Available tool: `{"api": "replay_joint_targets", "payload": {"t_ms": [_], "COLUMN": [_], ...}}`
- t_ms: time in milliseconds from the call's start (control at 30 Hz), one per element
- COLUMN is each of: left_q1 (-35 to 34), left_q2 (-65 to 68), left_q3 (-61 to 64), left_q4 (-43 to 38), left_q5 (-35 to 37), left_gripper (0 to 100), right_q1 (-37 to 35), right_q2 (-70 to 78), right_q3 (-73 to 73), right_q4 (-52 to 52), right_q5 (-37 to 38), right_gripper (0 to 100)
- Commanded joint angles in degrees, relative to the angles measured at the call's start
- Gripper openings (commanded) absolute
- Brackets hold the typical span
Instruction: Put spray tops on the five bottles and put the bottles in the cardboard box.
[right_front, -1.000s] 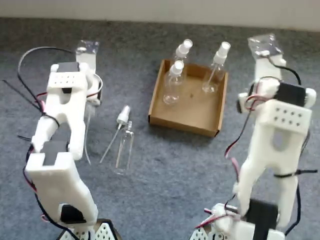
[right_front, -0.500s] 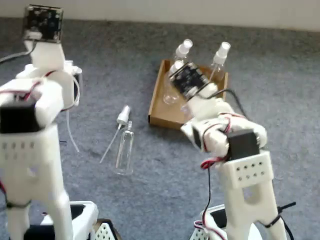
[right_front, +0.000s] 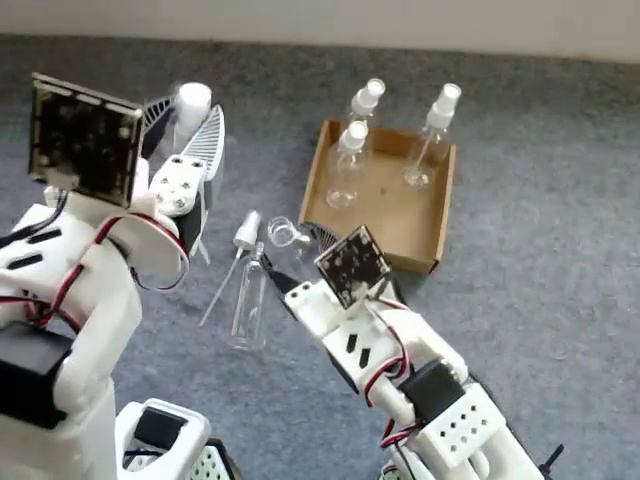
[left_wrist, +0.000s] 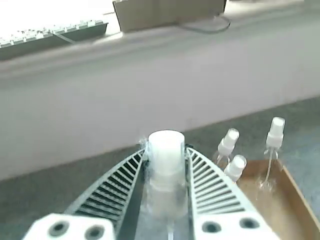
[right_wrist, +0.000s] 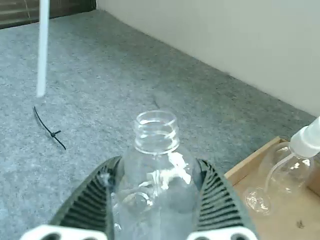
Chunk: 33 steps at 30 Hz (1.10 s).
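Observation:
My left gripper (right_front: 188, 112) is shut on a white spray top (right_front: 191, 98), held high at the left; its cap (left_wrist: 166, 148) sits between the ribbed fingers. Its dip tube (right_wrist: 42, 45) hangs down. My right gripper (right_front: 296, 250) is shut on a clear bottle (right_front: 284, 233) with an open neck (right_wrist: 156, 131), just left of the cardboard box (right_front: 428, 236). Three capped bottles (right_front: 347, 160) (right_front: 432, 128) (right_front: 366, 98) stand at the box's far side. Another uncapped bottle (right_front: 248, 296) lies on the carpet beside a loose spray top (right_front: 245, 232).
Grey carpet covers the table. A black cable tie (right_wrist: 49, 132) lies on it left of the held bottle. The box's brown rim (right_wrist: 252, 167) with a capped bottle (right_wrist: 285, 172) is close to the right gripper. A pale wall runs along the far edge.
The left arm has risen and turned with the spray top in its fingers. The right arm has swung from the box area to the centre, holding the open bottle.

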Motion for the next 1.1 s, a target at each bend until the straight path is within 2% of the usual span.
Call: {"api": "replay_joint_targets", "payload": {"t_ms": [0, 100, 200, 300, 667, 800, 1067], "left_q1": [1.9, 2.2, 5.5, 9.9, 15.7, 15.7, 15.7], "left_q2": [-1.4, -1.4, -1.1, -1.0, -1.0, -1.1, -1.5], "left_q3": [-1.2, -1.1, -0.6, 0.6, 8.6, 13.6, 17.6], "left_q4": [-7.9, -10.0, -10.4, -10.7, -14.5, -17.2, -17.4], "left_q5": [0.5, 1.4, 5.8, 5.8, 6.2, 6.2, 5.9], "left_gripper": [0, 0, 0, 0, 0, 0, 0], "right_q1": [-1.3, -1.2, -1.2, -1.1, -0.8, -0.8, -0.7], "right_q2": [-4.4, -7.3, -9.7, -12.3, -15.6, -15.6, -15.6], "right_q3": [4.4, 5.9, 7.1, 8.0, 10.2, 10.2, 10.3], "right_q4": [-3.6, -3.7, -3.6, -3.6, -0.4, -0.3, -0.3], "right_q5": [-0.7, -0.8, -0.6, -0.6, -0.5, -0.5, -0.5], "right_gripper": [0.4, 0.4, 0.4, 0.4, 0.4, 0.4, 0.4]}}
